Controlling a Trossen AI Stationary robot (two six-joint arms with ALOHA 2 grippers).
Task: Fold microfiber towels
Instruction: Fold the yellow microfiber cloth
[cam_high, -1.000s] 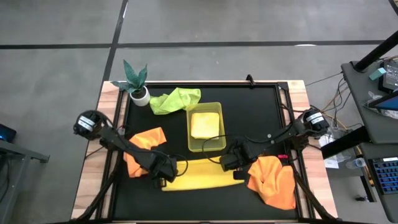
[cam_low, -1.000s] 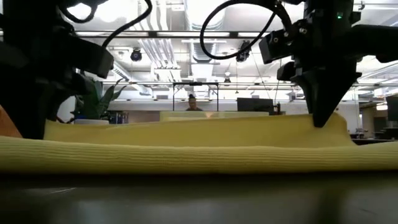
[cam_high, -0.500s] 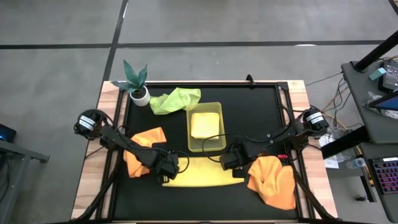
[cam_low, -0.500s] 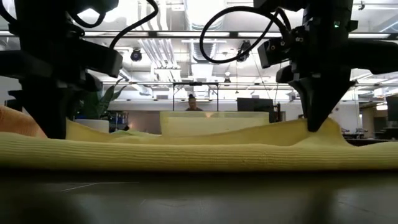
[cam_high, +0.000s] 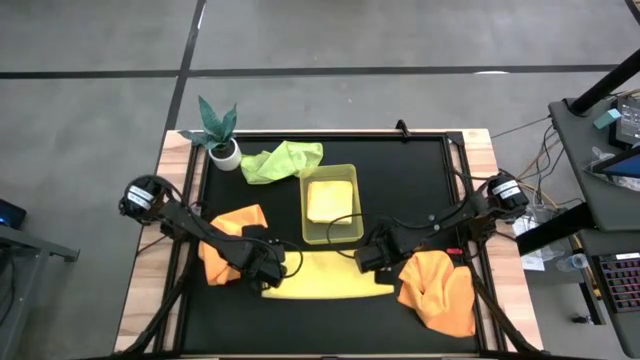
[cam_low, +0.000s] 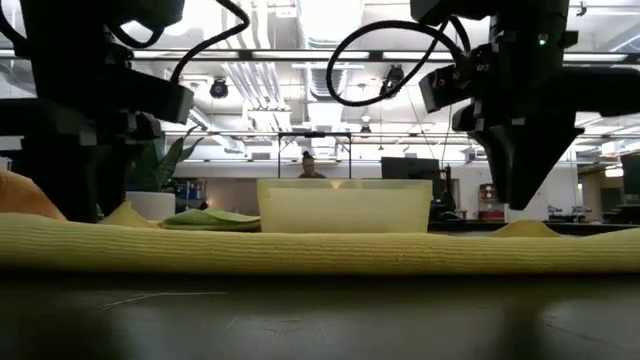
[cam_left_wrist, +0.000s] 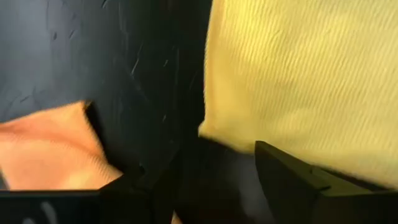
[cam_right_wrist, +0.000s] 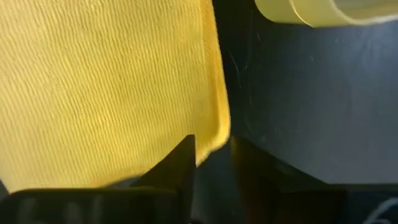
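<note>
Towel in hand: a pale yellow, ribbed microfiber towel (cam_high: 322, 278) lies flat as a folded strip on the black table mat (cam_high: 420, 180), low and centre in the high view, just below the yellow-green plastic tray (cam_high: 330, 234).
Long axis: the strip runs left to right across the high view, one short end under each arm.
Left gripper (cam_high: 266, 272): at the strip's left end; in its wrist view the fingers stand apart with the towel's corner (cam_left_wrist: 214, 132) lying between and just beyond them, nothing pinched.
Right gripper (cam_high: 371, 257): at the strip's upper right corner; its fingers show a narrow gap, the towel's edge (cam_right_wrist: 219, 134) just at the tips, and it looks let go rather than gripped.
Nearer arm: neither; each sits at its own end, both touching or just above the cloth.
Key relation: from each gripper the towel stretches inward toward the other, so a next fold across the long axis would, I judge, carry one short end over to the other.
Other towels: a crumpled orange one (cam_high: 232, 240) just left of the left gripper, another orange (cam_high: 440, 290) lower right, a light green one (cam_high: 280, 160) upper centre, a folded pale yellow one (cam_high: 331, 198) inside the tray.
</note>
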